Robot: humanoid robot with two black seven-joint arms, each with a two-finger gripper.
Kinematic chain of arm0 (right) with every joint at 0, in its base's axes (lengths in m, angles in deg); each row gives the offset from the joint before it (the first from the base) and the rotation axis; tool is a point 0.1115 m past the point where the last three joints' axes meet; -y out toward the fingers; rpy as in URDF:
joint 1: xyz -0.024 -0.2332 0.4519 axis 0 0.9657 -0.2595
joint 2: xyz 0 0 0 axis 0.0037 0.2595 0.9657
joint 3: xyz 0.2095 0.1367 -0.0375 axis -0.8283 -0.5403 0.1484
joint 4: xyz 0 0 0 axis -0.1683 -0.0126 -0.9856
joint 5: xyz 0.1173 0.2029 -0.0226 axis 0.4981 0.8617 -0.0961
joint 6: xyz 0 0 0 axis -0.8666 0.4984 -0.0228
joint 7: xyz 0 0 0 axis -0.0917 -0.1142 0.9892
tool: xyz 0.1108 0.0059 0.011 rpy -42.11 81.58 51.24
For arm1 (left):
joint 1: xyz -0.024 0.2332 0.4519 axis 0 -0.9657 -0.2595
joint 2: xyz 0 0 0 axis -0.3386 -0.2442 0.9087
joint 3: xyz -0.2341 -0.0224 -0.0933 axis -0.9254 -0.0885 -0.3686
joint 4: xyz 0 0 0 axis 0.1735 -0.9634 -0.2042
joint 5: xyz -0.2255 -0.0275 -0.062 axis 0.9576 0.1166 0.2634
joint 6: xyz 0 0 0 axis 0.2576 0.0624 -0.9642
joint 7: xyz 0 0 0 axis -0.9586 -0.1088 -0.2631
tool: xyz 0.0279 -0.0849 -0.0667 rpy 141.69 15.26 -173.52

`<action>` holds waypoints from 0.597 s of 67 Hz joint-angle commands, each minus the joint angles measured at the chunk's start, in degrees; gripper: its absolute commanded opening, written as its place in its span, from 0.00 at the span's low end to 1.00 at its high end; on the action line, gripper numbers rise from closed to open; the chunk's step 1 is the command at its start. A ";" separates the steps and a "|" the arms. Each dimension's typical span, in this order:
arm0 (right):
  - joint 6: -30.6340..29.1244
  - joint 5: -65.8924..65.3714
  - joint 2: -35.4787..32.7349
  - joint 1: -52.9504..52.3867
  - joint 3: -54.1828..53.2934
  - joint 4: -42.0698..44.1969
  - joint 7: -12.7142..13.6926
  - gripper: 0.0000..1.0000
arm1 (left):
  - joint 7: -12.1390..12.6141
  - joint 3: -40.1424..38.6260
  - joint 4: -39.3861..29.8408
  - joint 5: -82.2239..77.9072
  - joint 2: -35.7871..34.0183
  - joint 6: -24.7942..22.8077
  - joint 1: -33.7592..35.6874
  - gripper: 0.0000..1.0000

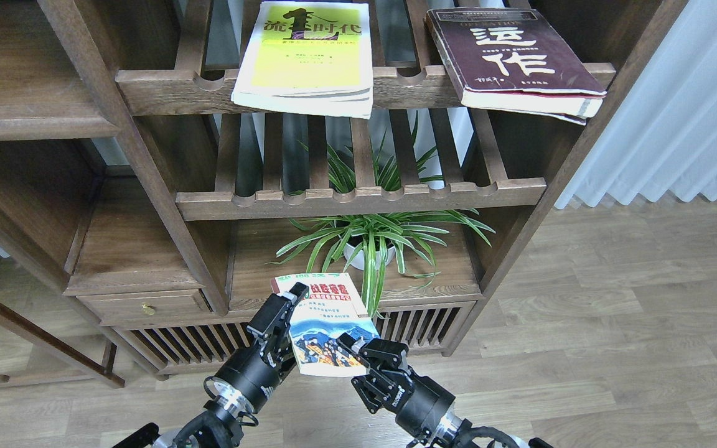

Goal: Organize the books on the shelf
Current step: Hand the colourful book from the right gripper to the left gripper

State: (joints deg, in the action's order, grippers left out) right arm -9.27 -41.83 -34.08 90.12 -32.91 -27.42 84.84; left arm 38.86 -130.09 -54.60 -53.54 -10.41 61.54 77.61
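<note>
The white-green "300" book [324,320] is held cover-up in front of the bookcase's low slatted panel. My left gripper [289,305] is shut on its left edge, one finger across the cover. My right gripper [361,350] grips its lower right corner. The yellow-green book [305,53] and the maroon book [514,59] lie flat on the top slatted rack, overhanging its front rail. Solid dark-brown board shelves [125,249] are in the bookcase's left part, with another higher up [16,81].
A potted spider plant [371,239] stands on the low board just behind the held book. An empty slatted rack [358,193] sits above it. A small drawer [147,306] is at lower left. A white curtain [676,112] and wood floor are on the right.
</note>
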 commanded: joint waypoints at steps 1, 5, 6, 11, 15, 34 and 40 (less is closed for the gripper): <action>-0.27 -1.75 0.00 -0.51 -0.44 0.09 0.00 0.02 | 0.37 0.61 0.12 -0.17 -0.03 0.01 0.07 1.00; -0.36 -2.36 0.00 -0.60 -0.61 0.00 0.00 0.02 | 0.46 0.61 0.29 -0.17 -0.03 0.01 0.42 1.00; -0.36 -2.45 0.00 -0.60 -0.70 -0.09 0.00 0.02 | 0.46 0.61 0.38 -0.17 -0.03 0.01 0.42 1.00; -0.36 -2.45 0.00 -0.51 -0.70 -0.35 0.00 0.02 | 0.55 0.61 0.82 -0.17 -0.03 0.01 0.69 1.00; -0.36 -2.28 0.00 -0.51 -0.79 -0.53 0.00 0.02 | 0.55 0.61 1.17 -0.17 -0.03 0.01 1.04 1.00; -0.09 -2.28 0.00 -0.51 -0.44 -1.49 0.00 0.02 | 0.28 -0.09 1.96 -0.17 -0.03 0.01 1.56 1.00; -0.09 -2.28 0.00 -0.51 -0.26 -1.85 0.00 0.02 | 0.37 -0.09 2.05 -0.08 -0.03 0.01 2.35 1.00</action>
State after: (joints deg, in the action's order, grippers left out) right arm -9.40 -44.06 -34.08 89.59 -33.44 -28.82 84.84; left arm 39.16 -130.04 -52.65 -53.72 -10.44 61.54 79.08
